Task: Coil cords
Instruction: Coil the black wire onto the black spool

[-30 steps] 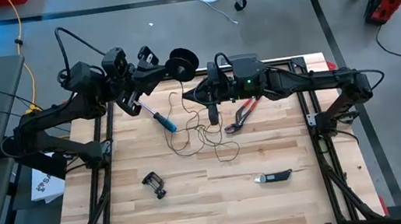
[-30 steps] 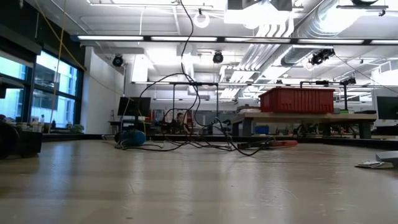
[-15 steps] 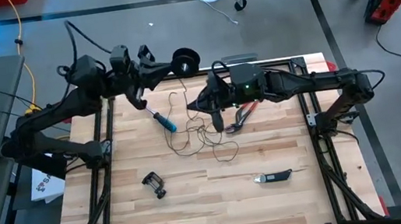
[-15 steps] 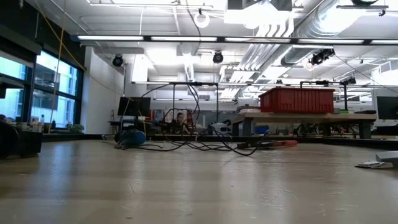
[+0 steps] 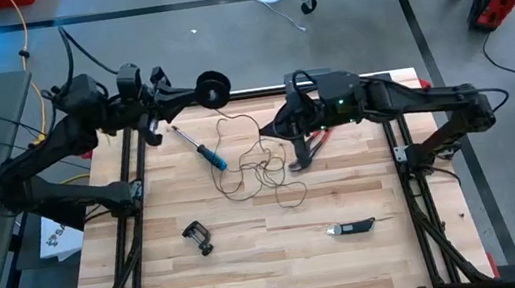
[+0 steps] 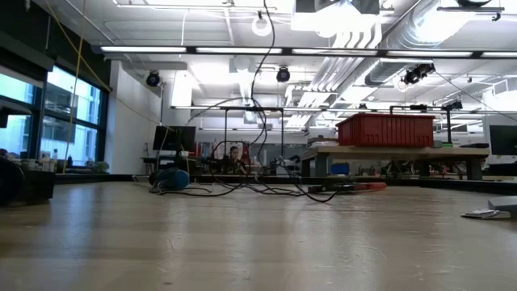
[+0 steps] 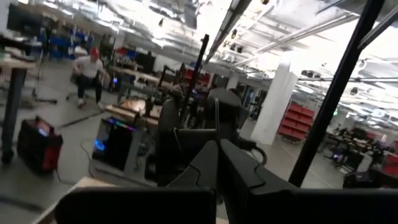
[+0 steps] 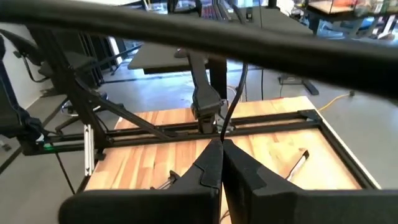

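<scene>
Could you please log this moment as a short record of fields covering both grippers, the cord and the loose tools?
left gripper: shut, holding the reel above the table's far edge
right gripper: shut, high over the cord near the red pliers
cord: loose loops on the table, uncoiled
other tools: blue-handled screwdriver, black clamp, dark handheld tool

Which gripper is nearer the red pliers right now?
Right. The right gripper hangs shut high above the table; the left gripper holds the reel across the table's far edge.

Pale matt wooden table, thin dark cord.
</scene>
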